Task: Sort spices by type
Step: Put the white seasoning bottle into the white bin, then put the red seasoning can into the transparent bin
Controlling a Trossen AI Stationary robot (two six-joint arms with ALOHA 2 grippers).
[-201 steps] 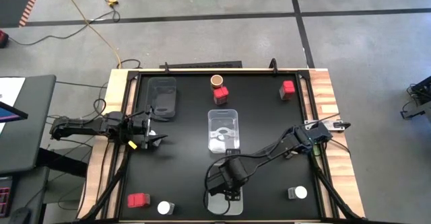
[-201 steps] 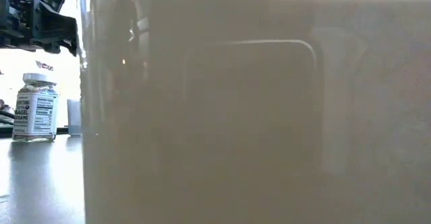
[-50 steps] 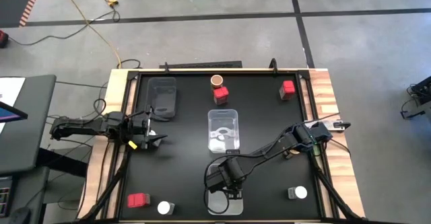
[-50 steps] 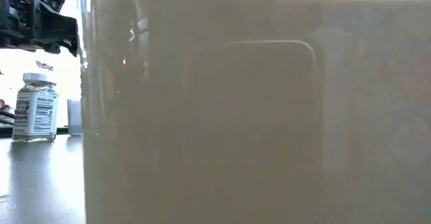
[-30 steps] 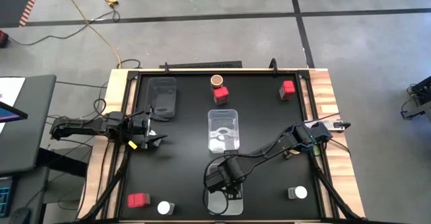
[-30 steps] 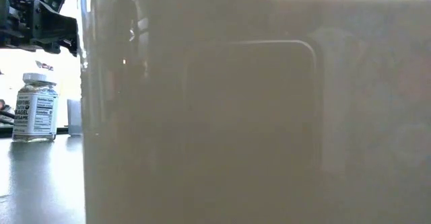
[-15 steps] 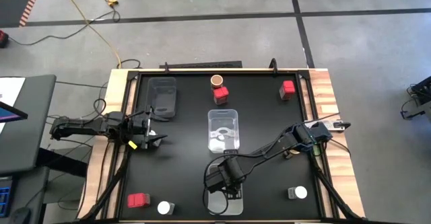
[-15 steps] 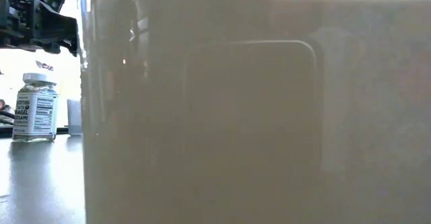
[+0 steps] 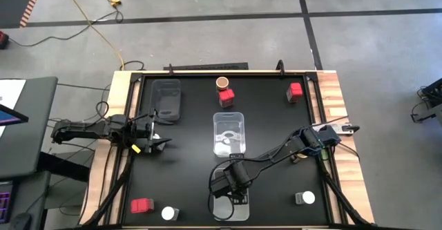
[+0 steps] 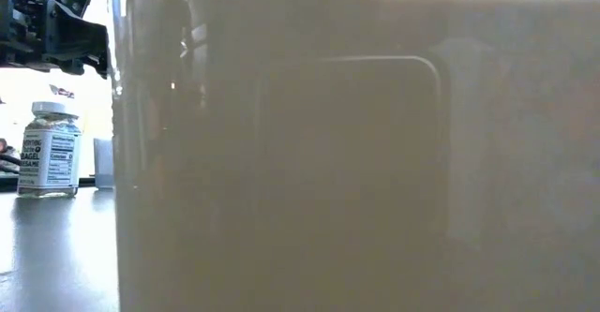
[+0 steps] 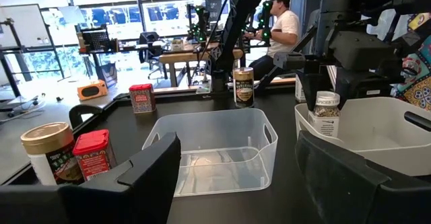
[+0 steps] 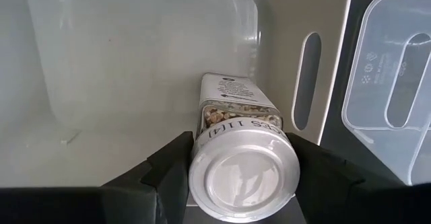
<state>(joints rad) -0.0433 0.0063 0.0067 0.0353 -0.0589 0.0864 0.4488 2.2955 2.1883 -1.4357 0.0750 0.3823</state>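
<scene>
My right gripper (image 9: 231, 181) reaches down over the near clear tub (image 9: 215, 213) and is shut on a round white-lidded jar (image 12: 242, 163). The left wrist view shows that jar (image 11: 327, 113) upright behind the tub's wall (image 11: 384, 140). My left gripper (image 9: 157, 145) waits open at the table's left side, touching nothing. Standing on the table are a brown-topped jar (image 9: 222, 83), red boxes (image 9: 227, 96) (image 9: 295, 90) (image 9: 141, 206) and white-lidded jars (image 9: 168, 214) (image 9: 304, 198). My right gripper pinches the white-lidded jar between its two fingers at the lid end (image 12: 199, 173), one finger (image 12: 176, 165) on each side. The fingers come from above, pointing down. The jar stays upright below them inside the near tub; whether its base touches the tub floor I cannot tell.
A clear tub (image 9: 229, 133) sits at the table's centre and another (image 9: 166, 100) at the far left. The near tub's wall (image 10: 356, 162) fills most of the low view, with a jar (image 10: 49, 148) to its left. A person sits in the room beyond the table.
</scene>
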